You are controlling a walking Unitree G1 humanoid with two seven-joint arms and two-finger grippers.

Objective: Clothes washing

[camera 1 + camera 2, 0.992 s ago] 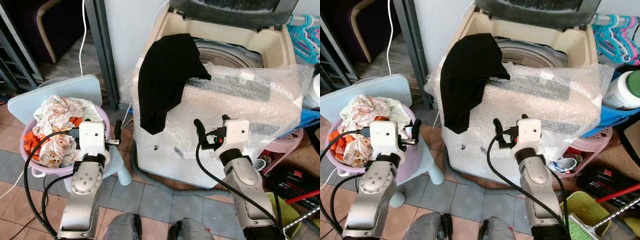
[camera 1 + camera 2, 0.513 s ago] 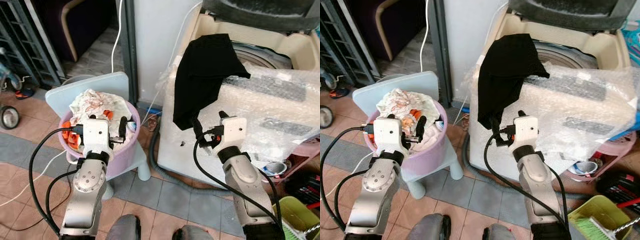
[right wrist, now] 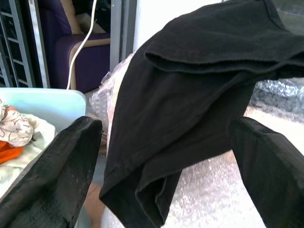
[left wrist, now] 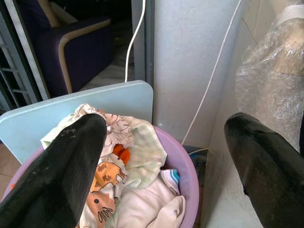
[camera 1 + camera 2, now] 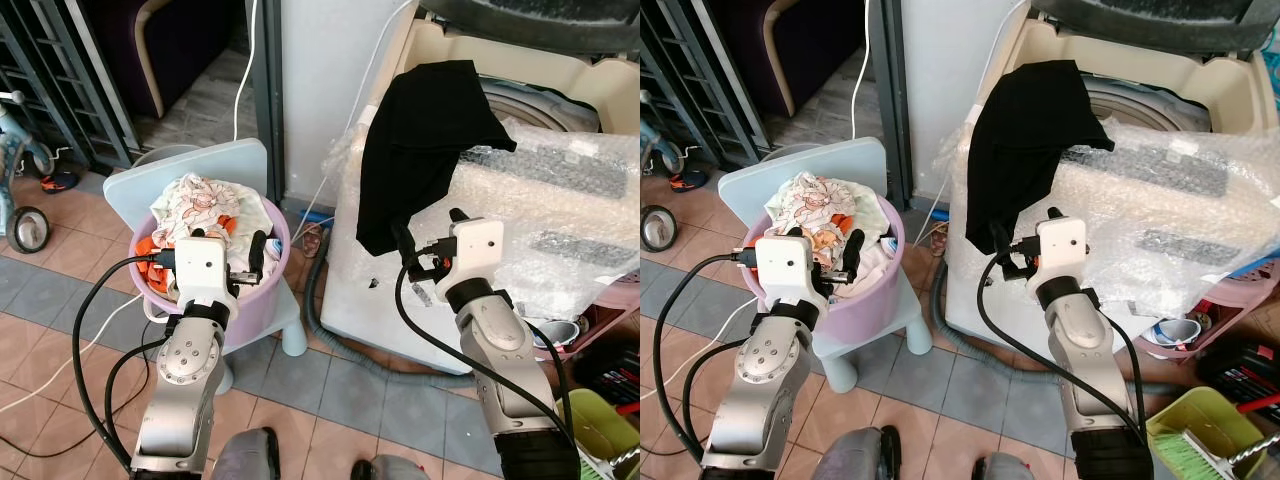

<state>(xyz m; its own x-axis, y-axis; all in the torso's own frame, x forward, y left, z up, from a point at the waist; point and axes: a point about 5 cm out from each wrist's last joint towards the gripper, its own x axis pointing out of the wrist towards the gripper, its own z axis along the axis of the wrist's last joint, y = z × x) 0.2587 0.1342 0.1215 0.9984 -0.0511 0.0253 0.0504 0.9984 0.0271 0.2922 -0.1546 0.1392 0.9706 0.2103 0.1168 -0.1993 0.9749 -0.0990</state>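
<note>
— Where are the end effectors?
— Left end effector (image 4: 156, 156) hangs spread wide over the purple laundry basket (image 5: 262, 285) on the pale blue chair (image 5: 180, 185). Right end effector (image 3: 164, 161), fingers apart, faces the black garment (image 5: 425, 140) draped over the bubble-wrapped washing machine (image 5: 560, 215), far right.

A tiled floor (image 5: 60, 300) carries a pale blue chair (image 5: 190, 180) and the bubble-wrapped washing machine (image 5: 520, 200); a purple basin (image 5: 262, 280) of clothes (image 5: 195, 205) sits on the chair's seat; a black garment (image 5: 425, 140) drapes over the machine's left side.
</note>
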